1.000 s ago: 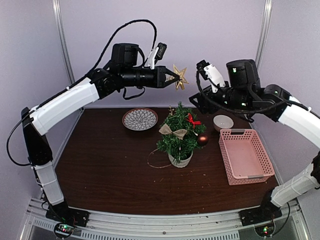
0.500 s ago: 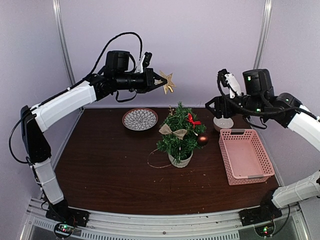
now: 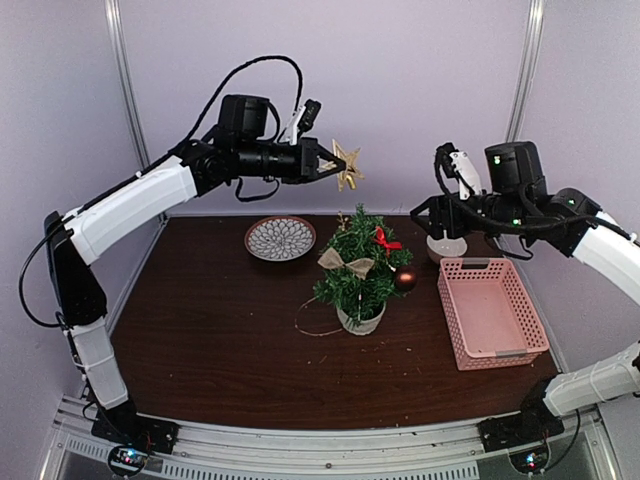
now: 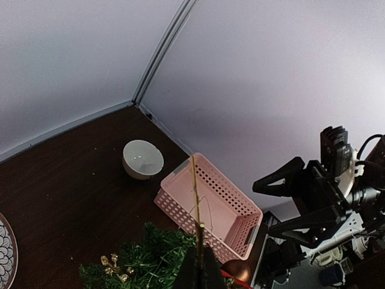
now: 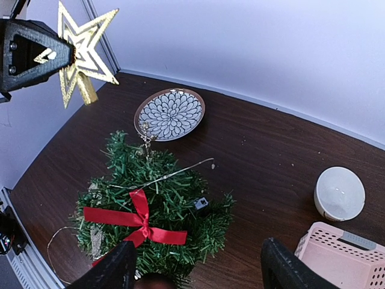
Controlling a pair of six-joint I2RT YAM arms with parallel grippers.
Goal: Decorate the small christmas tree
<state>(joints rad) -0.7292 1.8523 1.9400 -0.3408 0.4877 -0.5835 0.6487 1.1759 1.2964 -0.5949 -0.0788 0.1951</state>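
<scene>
The small christmas tree (image 3: 360,268) stands in a white pot mid-table, carrying a red bow (image 3: 386,240), a beige bow and a dark red ball (image 3: 405,279). It also shows in the right wrist view (image 5: 157,208) and the left wrist view (image 4: 144,259). My left gripper (image 3: 328,163) is shut on a gold star (image 3: 348,165), held high above and behind the tree top; the star shows edge-on in the left wrist view (image 4: 195,198) and face-on in the right wrist view (image 5: 81,57). My right gripper (image 3: 422,212) is open and empty, up at the tree's right.
A patterned plate (image 3: 280,238) lies behind the tree on the left. A small white bowl (image 3: 446,245) sits at the back right, next to a pink basket (image 3: 490,312). A thin wire trails from the pot onto the table.
My left gripper has moved the star slightly right toward the tree top after a pull-back to the left. My right arm drew back to the right and now holds still.
</scene>
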